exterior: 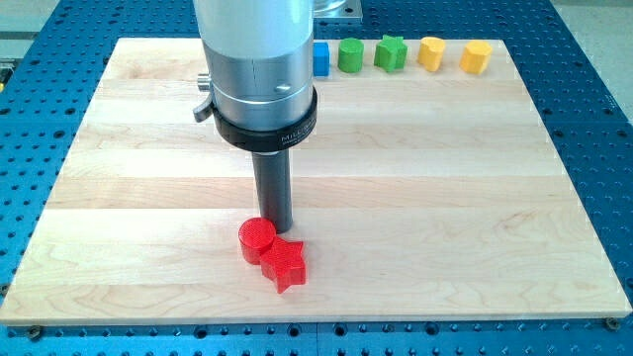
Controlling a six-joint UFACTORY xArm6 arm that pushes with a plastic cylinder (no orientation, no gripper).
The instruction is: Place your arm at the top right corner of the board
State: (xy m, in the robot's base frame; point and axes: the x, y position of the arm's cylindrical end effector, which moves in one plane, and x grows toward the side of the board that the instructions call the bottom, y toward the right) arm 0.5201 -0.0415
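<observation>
Wooden board [415, 178]: my tip [276, 228] touching red cylinder [256, 237], red star [284, 263] adjacent; no hand, nothing grasped.

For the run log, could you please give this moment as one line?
my tip: touching red cylinder | red star: adjacent | top right corner: not reached

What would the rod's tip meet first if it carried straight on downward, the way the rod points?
Only the board: my tip already rests there, just behind the red cylinder and red star.

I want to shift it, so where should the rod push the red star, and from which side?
Probably on the red star's lower-left face, from the view's left: the red cylinder touches its upper left, and my tip sits just above both.
</observation>
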